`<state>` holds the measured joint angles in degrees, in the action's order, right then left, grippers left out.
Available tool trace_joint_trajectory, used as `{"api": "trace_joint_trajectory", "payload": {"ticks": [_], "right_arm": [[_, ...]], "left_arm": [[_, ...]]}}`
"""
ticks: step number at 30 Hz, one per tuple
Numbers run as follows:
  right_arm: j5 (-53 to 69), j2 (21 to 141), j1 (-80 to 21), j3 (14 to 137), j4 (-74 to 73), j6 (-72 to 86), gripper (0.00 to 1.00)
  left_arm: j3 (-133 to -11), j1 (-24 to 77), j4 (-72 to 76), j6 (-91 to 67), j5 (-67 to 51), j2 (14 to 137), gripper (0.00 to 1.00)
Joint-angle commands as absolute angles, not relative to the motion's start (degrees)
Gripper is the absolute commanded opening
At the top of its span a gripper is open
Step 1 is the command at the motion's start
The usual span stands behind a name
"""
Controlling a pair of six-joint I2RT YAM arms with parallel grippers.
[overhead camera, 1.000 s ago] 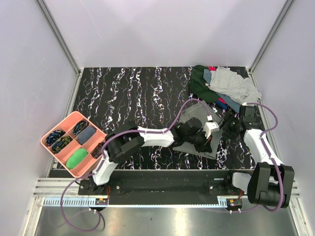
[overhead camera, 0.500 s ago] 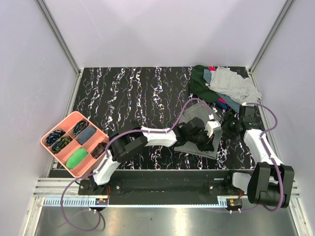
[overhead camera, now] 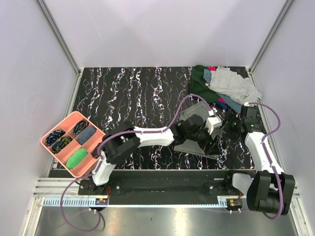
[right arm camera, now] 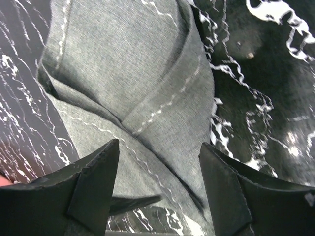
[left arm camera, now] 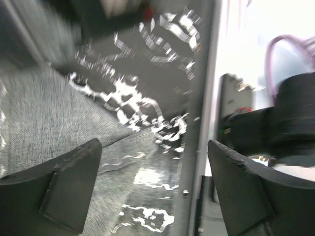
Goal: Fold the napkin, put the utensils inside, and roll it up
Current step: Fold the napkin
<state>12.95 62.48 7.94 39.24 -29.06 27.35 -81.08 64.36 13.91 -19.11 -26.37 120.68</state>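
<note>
The grey napkin [overhead camera: 191, 147] lies folded on the black marbled table, right of centre, partly under both grippers. My left gripper [overhead camera: 212, 137] hovers over its right edge, open wide with nothing between the fingers. In the left wrist view, the napkin [left arm camera: 44, 118] fills the left side and the left gripper [left arm camera: 155, 184] straddles its edge. My right gripper [overhead camera: 228, 129] is just to the right, also open and empty. The right wrist view shows the right gripper [right arm camera: 160, 184] above the napkin's [right arm camera: 133, 73] layered folds. The utensils are out of view.
A heap of green, light-grey and blue cloths [overhead camera: 221, 86] lies at the back right, close behind the grippers. A pink divided tray [overhead camera: 74, 114] with small items stands at the front left. White walls enclose the table on three sides.
My left gripper, shut a second ago, has opened wide and shifted a little right over the napkin's edge. The right gripper has opened a little more and drawn back slightly.
</note>
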Motion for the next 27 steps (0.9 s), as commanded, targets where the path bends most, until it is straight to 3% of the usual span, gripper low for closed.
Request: {"api": "trace_joint_trajectory", "payload": {"ticks": [1,7,15,19,20,23,27], "right_arm": [[10.7,60.4,8.1,42.2,-34.3,26.0,0.76],[15.9,58.3,8.1,42.3,-39.1,28.5,0.86],[17.9,57.7,7.0,35.9,-42.4,35.9,0.82],[16.1,58.2,6.3,35.9,-43.2,36.9,0.81],[16.1,58.5,6.1,35.9,-43.2,37.1,0.81],[16.0,58.6,5.9,36.0,-42.5,38.0,0.80],[16.1,58.4,5.8,36.6,-42.1,38.6,0.80]], "left_arm": [[-77.6,64.2,18.9,-19.3,-25.3,110.5,0.95],[-63.7,59.8,19.0,-22.3,-18.1,98.0,0.99],[-49.5,47.3,13.4,-31.6,-11.4,87.8,0.98],[-46.5,43.1,16.3,-36.0,-14.9,90.3,0.88],[-46.5,42.6,17.5,-37.3,-15.4,91.3,0.81],[-48.7,41.8,20.0,-39.5,-18.3,96.2,0.72],[-52.7,41.8,21.6,-40.9,-19.1,102.7,0.66]]}}
